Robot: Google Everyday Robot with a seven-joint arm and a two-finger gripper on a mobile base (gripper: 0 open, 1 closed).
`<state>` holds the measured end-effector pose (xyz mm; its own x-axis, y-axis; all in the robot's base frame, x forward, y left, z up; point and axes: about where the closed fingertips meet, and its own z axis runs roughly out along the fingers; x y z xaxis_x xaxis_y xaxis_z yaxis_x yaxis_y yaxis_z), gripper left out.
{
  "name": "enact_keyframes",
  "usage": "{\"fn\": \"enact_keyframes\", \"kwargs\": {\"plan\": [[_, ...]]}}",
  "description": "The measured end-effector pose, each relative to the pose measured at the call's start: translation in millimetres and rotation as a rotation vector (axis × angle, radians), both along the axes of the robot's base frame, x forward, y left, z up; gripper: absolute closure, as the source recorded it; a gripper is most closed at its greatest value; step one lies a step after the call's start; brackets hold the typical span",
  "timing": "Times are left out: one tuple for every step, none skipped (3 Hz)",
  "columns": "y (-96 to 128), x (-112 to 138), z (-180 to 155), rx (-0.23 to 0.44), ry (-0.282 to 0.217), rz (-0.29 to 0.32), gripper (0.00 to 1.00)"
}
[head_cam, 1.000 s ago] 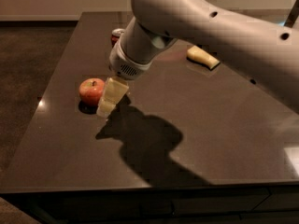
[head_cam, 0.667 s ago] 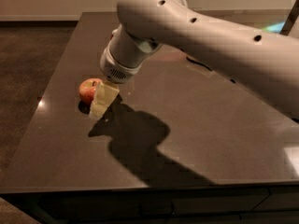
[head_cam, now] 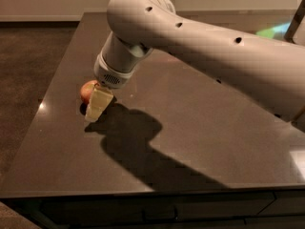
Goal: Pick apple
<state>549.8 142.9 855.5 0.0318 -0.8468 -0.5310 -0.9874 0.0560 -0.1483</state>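
Observation:
The apple (head_cam: 87,90) is small, round and red-orange. It sits on the dark table (head_cam: 190,128) near its left edge, mostly hidden behind my gripper. My gripper (head_cam: 96,108) hangs from the big grey arm, with its pale yellowish finger (head_cam: 98,104) down at the tabletop right in front of the apple, touching or nearly touching it. Only this one finger shows; the other is hidden.
The grey arm (head_cam: 200,46) spans the upper right and covers the back of the table. Its shadow (head_cam: 138,147) lies on the table's middle. The left table edge (head_cam: 43,104) is close to the apple, with dark floor beyond. The front edge runs along the bottom.
The arm has swung left and forward, bringing the gripper down against the apple. The apple has stayed in place. The objects at the table's back are now hidden by the arm.

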Motion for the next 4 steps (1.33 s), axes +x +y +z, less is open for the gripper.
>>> {"fn": "enact_keyframes", "kwargs": {"plan": [[3.3, -1.2, 1.3, 0.009, 0.010, 0.013, 0.41], [-2.7, -2.4, 11.1, 0.027, 0.016, 0.016, 0.64], [-18.7, -1.7, 40.2, 0.049, 0.002, 0.019, 0.87], [-33.0, -6.0, 74.5, 0.076, -0.017, 0.053, 1.00]]}}
